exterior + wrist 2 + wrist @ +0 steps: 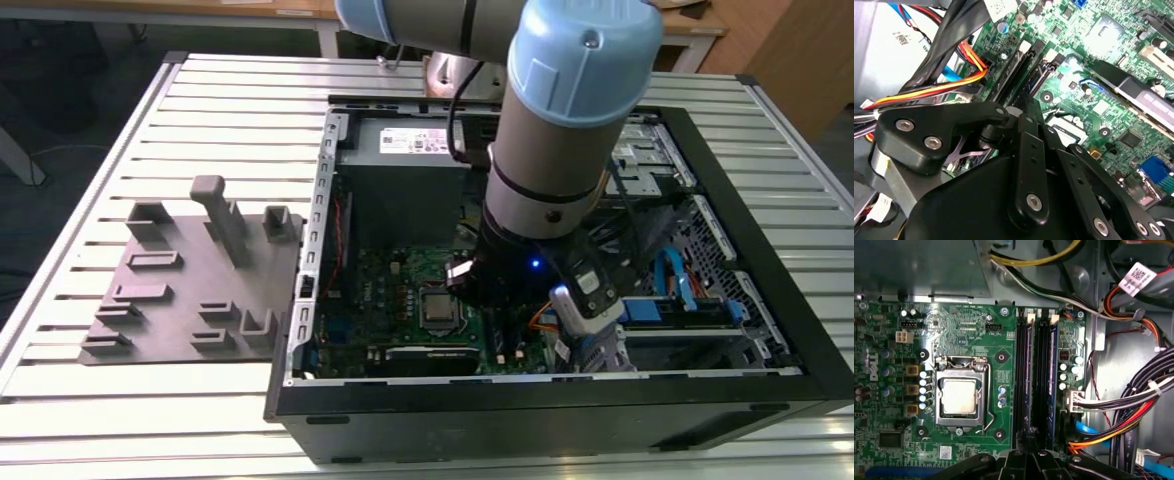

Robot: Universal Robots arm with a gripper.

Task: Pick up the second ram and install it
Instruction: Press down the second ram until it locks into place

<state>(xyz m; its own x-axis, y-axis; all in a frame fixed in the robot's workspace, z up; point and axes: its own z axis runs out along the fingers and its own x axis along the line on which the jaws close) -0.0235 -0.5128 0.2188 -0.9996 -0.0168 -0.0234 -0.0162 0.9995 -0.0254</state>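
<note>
— Where's the gripper (1029, 436)?
— Down inside the open computer case (747, 180), over the green board (964, 330), at the near end of the memory slots.
— Fingers spread?
— No, pressed together, with nothing pinched between them. Whether the tips touch the stick below, I cannot tell.
— And the second ram (1026, 365)?
— Standing upright in its slot, just right of the processor socket (961, 395) in the first wrist view. Another stick (1053, 365) stands a little further over.
— The grey holder block (187, 290)?
— On the slatted table (80, 390), on the exterior view's left of the case.
</note>
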